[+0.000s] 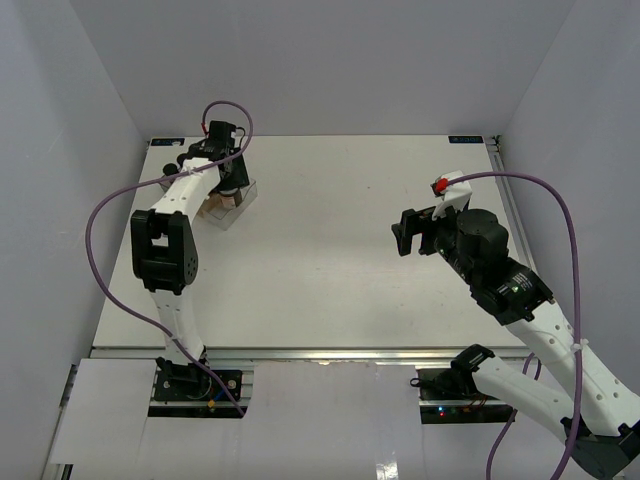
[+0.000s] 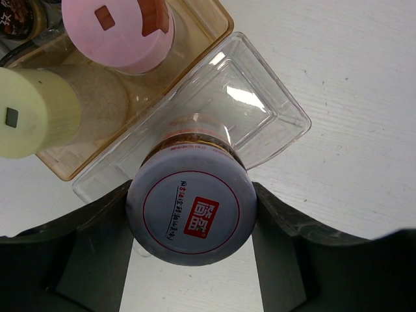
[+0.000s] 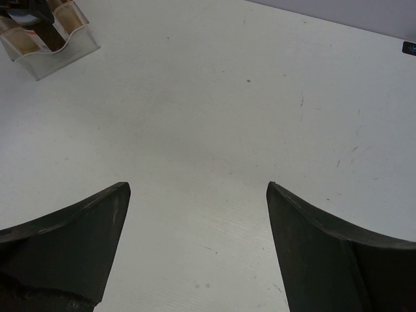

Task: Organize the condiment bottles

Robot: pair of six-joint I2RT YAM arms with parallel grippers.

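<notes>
My left gripper point(image 2: 192, 195) is shut on the wide grey-lidded jar with the red label point(image 2: 192, 211), one finger on each side of the lid. The jar stands upright with its lower part in the clear bin point(image 2: 276, 114); whether it rests on the floor there I cannot tell. In the amber bin beside it stand a pink-capped jar point(image 2: 120, 32) and a pale yellow jar point(image 2: 39, 114). A dark jar point(image 2: 19, 16) shows at the far corner. In the top view the left gripper point(image 1: 230, 190) hangs over the bin point(image 1: 240, 210). My right gripper point(image 1: 408, 232) is open and holds nothing.
The bins sit at the back left of the white table point(image 1: 340, 250), near the left wall. The right gripper point(image 3: 198, 188) hovers over bare tabletop at the right. Grey walls close in the left, back and right sides.
</notes>
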